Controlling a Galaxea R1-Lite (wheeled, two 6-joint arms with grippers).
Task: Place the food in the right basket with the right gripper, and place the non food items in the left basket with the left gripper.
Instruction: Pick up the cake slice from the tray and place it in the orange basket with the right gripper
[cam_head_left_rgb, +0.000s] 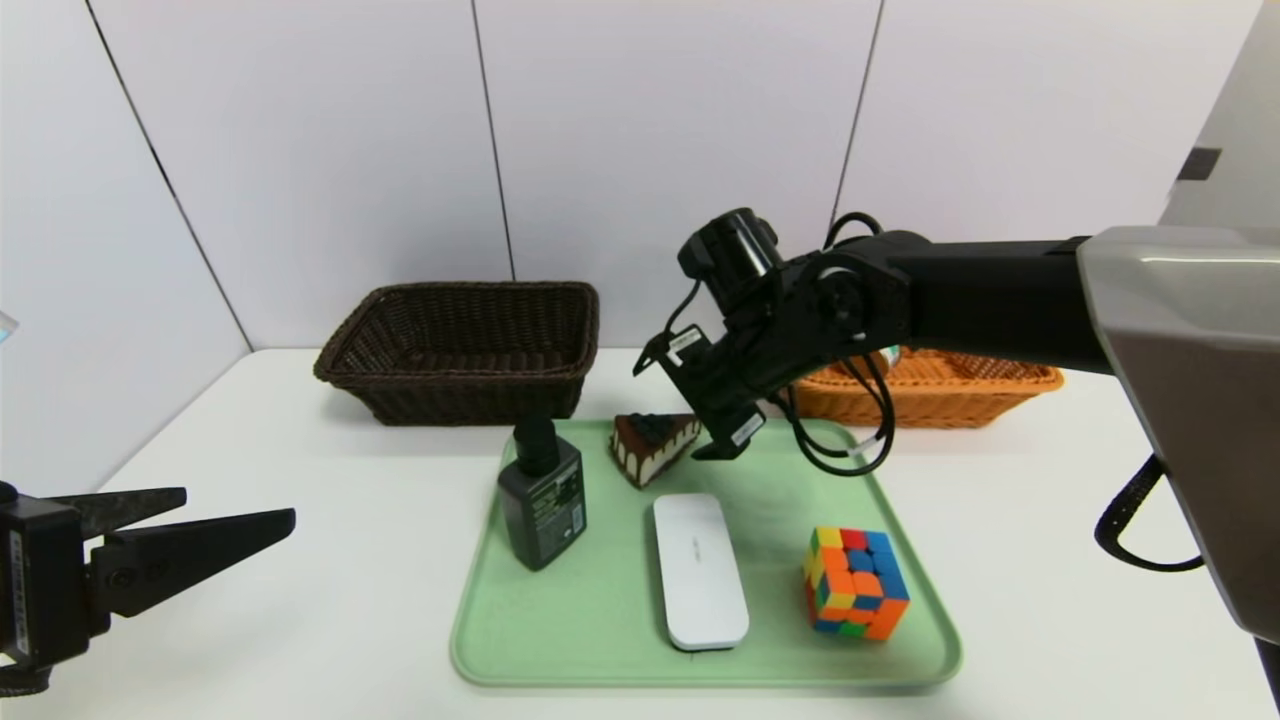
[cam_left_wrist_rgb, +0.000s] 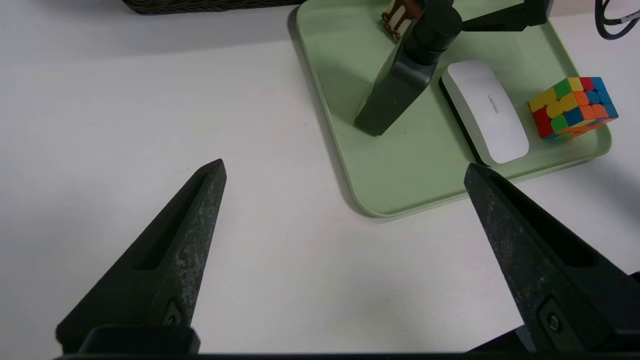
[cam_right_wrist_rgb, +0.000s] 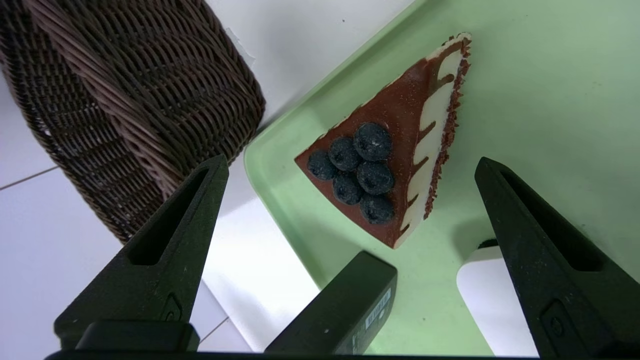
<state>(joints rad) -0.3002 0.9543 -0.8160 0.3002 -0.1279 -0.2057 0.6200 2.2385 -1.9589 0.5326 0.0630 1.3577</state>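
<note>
A smooth white surface (cam_head_left_rgb: 300, 620) stretches bare to the left of a rounded green tray (cam_head_left_rgb: 600, 640). Behind it sit a dark woven basket (cam_head_left_rgb: 460, 350) and an orange one (cam_head_left_rgb: 930, 390). The cake wedge (cam_head_left_rgb: 652, 446), glossy and berry-topped, lies at the tray's back edge. The right gripper (cam_right_wrist_rgb: 350, 165) hangs over it, jaws wide, holding nothing; the left gripper (cam_left_wrist_rgb: 345, 170) waits wide open over bare surface

A smooth white tabletop (cam_head_left_rgb: 300, 560) meets a wall of pale panels (cam_head_left_rgb: 660, 130) split by thin dark seams, under soft, even light.
</note>
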